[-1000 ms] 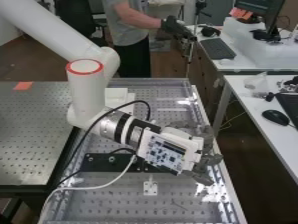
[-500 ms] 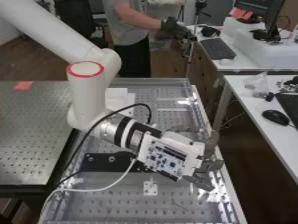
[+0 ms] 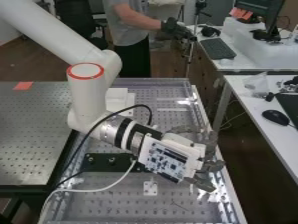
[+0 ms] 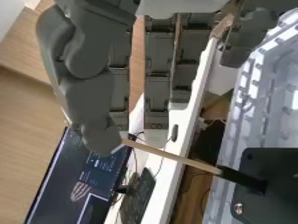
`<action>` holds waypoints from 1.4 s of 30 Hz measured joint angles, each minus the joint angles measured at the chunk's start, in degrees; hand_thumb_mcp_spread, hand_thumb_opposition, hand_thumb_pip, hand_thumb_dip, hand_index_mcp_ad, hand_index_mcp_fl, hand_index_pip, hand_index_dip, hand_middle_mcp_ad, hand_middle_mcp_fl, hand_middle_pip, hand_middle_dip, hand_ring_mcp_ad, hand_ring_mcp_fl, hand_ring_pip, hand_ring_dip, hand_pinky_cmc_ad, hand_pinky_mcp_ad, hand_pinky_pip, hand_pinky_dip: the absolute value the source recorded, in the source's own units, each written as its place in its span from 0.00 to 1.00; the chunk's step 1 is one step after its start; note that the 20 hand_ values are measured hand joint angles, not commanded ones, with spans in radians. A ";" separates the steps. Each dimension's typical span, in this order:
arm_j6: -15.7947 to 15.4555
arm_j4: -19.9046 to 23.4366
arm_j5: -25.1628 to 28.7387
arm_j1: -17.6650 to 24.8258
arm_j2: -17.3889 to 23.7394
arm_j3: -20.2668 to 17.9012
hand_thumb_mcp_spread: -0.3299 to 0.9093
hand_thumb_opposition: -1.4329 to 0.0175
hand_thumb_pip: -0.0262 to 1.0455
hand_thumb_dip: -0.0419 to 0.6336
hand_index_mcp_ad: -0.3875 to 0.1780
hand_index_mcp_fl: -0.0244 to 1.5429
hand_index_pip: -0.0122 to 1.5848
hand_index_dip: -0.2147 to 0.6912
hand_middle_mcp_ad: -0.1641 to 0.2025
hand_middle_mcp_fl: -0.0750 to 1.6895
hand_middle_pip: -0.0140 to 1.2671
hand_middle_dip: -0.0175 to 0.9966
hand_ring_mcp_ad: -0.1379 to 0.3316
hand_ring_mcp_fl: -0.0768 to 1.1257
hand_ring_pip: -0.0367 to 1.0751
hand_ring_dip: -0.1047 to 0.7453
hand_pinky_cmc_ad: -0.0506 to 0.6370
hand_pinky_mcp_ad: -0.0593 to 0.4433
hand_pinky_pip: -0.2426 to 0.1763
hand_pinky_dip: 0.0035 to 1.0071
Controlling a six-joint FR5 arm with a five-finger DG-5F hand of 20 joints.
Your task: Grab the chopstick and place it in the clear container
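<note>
The hand (image 3: 211, 166) is over the bench's right edge, its fingers bent and mostly closed. In the wrist view the hand (image 4: 157, 82) has its fingers bent, and its thumb is close beside them. A light wooden chopstick (image 4: 174, 157) with a black end slants between the thumb tip and a black plate (image 4: 283, 172); the thumb covers its wooden end. I cannot tell whether the thumb touches it. A see-through, ribbed surface (image 4: 265, 100) lies beside the black plate, perhaps part of the clear container.
The perforated bench (image 3: 120, 205) carries a black bracket (image 3: 106, 162), a small white bracket (image 3: 150, 188) and white blocks (image 3: 117, 99). Black and white cables loop beside the arm. A white desk (image 3: 256, 112) with a mouse and keyboard stands to the right.
The hand has shifted slightly down and to the right in the high view, and its fingers stand a little farther out. The arm's upper part has barely moved.
</note>
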 joint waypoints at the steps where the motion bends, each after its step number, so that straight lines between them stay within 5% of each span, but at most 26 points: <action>1: 0.25 -0.03 -0.04 0.03 -0.02 -0.04 0.77 0.40 0.46 0.48 0.28 0.51 0.43 0.52 0.45 0.53 0.30 0.73 0.27 0.47 0.13 0.67 0.43 0.65 0.58 0.14; 27: -0.37 0.11 0.15 0.05 -0.24 -0.12 0.88 0.31 0.43 0.47 0.23 0.62 0.50 0.53 0.44 0.64 0.32 0.73 0.28 0.56 0.13 0.70 0.47 0.65 0.62 0.15; 33: -1.54 -0.42 0.11 -0.06 -0.42 0.46 0.92 0.29 0.42 0.46 0.21 0.65 0.49 0.55 0.29 0.66 0.32 0.72 0.28 0.57 0.13 0.70 0.48 0.65 0.61 0.15; 42: -2.87 -0.86 0.27 -0.13 -0.52 1.30 0.94 0.27 0.43 0.47 0.36 0.70 0.43 0.59 0.29 0.68 0.32 0.71 0.27 0.61 0.14 0.72 0.51 0.67 0.61 0.15</action>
